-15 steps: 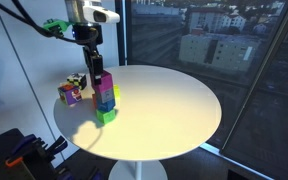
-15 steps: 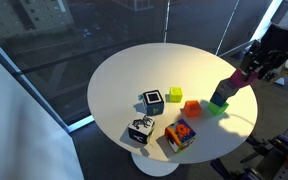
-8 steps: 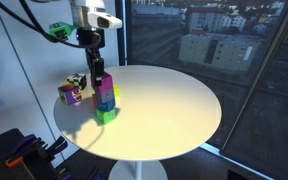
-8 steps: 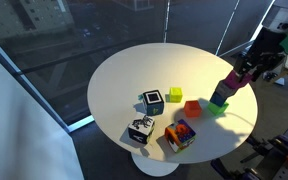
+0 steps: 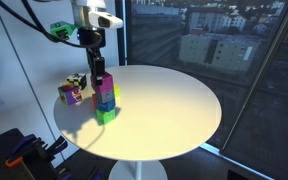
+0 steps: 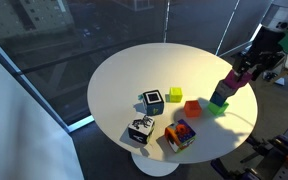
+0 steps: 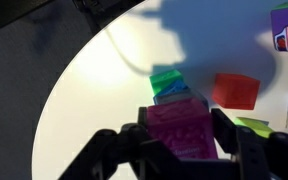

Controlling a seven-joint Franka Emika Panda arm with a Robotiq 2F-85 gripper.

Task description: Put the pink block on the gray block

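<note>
The pink block [image 7: 181, 132] sits between the fingers of my gripper [image 7: 184, 140], which is opening. It rests on top of a small stack. Under it a gray-blue block edge [image 7: 176, 97] shows, which I take for the gray block, and below that a green block [image 7: 165, 78]. In both exterior views the stack stands near the table's edge, with the pink block [image 5: 103, 89] [image 6: 233, 85] above the green one [image 5: 106, 116] [image 6: 219, 107], and the gripper [image 5: 99, 72] [image 6: 246, 72] straight over it.
On the round white table [image 6: 124, 75] lie a red block [image 6: 192, 107], a yellow-green block [image 6: 174, 95], a dark cube with a white face [image 6: 152, 100], a white cube with black marks [image 6: 140, 130] and a purple-and-orange cube [image 6: 180, 134]. The window glass is close behind.
The arm has shifted only very slightly. The pink block stays in the jaws on top of the stack.
</note>
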